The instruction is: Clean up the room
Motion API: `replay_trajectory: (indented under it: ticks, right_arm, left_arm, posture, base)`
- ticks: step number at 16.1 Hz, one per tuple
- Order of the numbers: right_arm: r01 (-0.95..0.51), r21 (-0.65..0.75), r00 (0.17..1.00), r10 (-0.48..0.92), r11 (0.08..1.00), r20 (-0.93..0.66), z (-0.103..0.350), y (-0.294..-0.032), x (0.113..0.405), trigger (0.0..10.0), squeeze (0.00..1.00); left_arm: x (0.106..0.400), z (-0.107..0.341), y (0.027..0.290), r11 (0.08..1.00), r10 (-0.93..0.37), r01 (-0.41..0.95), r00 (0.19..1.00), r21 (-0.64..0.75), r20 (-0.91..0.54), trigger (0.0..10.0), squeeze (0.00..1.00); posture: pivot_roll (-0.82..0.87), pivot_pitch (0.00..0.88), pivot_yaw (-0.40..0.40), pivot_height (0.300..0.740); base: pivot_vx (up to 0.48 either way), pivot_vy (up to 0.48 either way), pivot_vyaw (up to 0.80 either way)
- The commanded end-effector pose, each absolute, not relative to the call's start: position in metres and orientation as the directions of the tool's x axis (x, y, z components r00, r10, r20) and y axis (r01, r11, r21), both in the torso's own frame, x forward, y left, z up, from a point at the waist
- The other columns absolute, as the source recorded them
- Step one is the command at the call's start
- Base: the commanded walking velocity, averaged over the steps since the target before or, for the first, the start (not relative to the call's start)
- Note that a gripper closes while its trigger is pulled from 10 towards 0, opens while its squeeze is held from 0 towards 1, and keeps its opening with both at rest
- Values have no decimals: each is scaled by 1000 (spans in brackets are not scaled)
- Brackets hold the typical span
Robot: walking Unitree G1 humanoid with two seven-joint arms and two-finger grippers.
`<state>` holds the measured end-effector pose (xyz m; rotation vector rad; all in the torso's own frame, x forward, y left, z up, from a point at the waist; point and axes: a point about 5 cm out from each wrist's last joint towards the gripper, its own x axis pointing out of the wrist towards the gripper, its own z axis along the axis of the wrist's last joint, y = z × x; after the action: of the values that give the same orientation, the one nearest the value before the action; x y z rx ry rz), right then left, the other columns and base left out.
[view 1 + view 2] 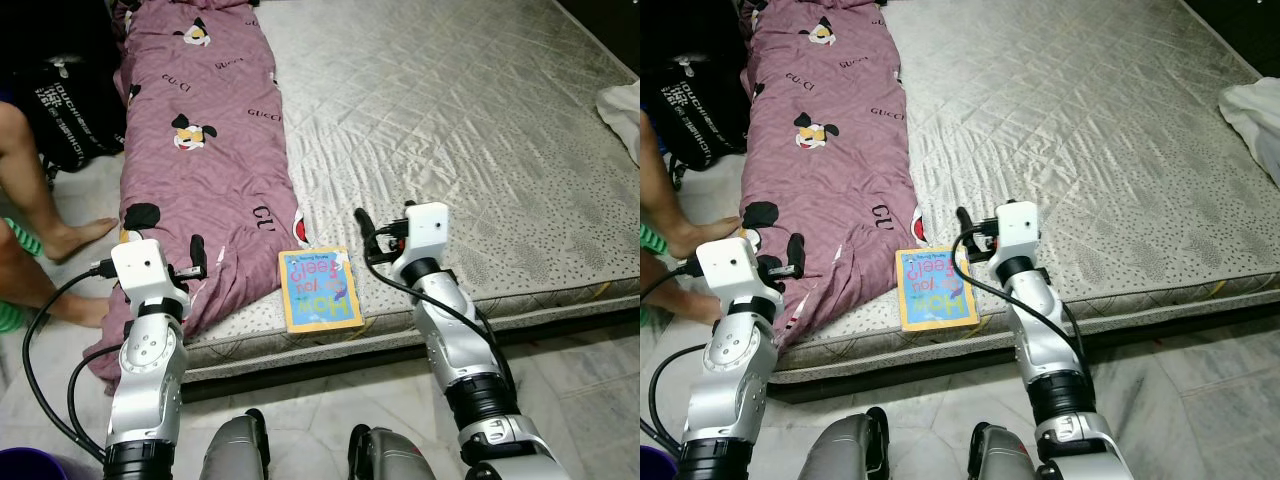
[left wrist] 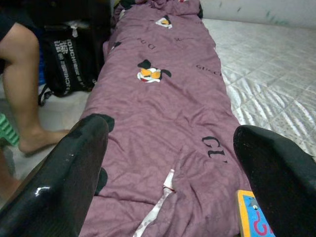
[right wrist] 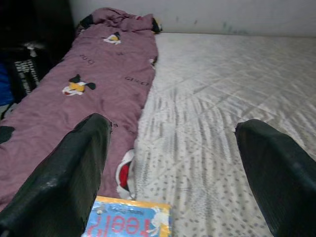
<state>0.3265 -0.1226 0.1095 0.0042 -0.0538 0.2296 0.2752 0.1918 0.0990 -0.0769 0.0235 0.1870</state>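
Note:
A children's book with a yellow border and blue cover lies flat at the near edge of the grey mattress. A purple cartoon-print blanket stretches along the mattress's left side and hangs over its near corner. My left gripper is open above the blanket's near end, left of the book. My right gripper is open just right of and above the book, over the mattress. Nothing is between either gripper's fingers.
A person's bare legs stand on the tiled floor at the left, beside a black bag. A white cloth lies at the mattress's right edge. A purple container sits at the bottom left.

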Motion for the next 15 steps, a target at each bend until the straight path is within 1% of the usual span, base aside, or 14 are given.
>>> replay_trajectory:
  ticks: [1, 2, 5, 8, 15]
  right_arm:
    - [-186, -7, 981, 186, 983, 58, 110, -132, 324, 10000, 0]
    - [-162, -11, 985, 163, 987, 50, 108, -136, 323, 10000, 0]
    - [-139, 0, 990, 139, 990, 35, 103, -140, 318, 10000, 0]
    - [-135, 6, 990, 135, 991, 31, 103, -138, 316, 10000, 0]
    - [-143, 1, 989, 143, 990, 25, 104, -135, 316, 10000, 0]
  left_arm:
    - [276, 103, 189, 986, 154, -155, 988, -61, -19, 10000, 0]
    - [275, 101, 188, 988, 144, -145, 989, -52, -21, 10000, 0]
    - [270, 96, 184, 986, 148, -151, 988, -69, -41, 10000, 0]
    - [274, 97, 177, 988, 129, -132, 991, -77, -42, 10000, 0]
    - [278, 101, 171, 989, 123, -125, 992, -74, -24, 10000, 0]
  posture:
    - [79, 199, -16, 740]
    - [73, 204, -18, 740]
    - [67, 209, -13, 740]
    - [62, 221, -10, 740]
    - [62, 246, -13, 740]
  base:
    - [0, 0, 0]
    - [0, 0, 0]
    - [0, 0, -754]
    - [0, 0, -760]
    - [0, 0, 0]
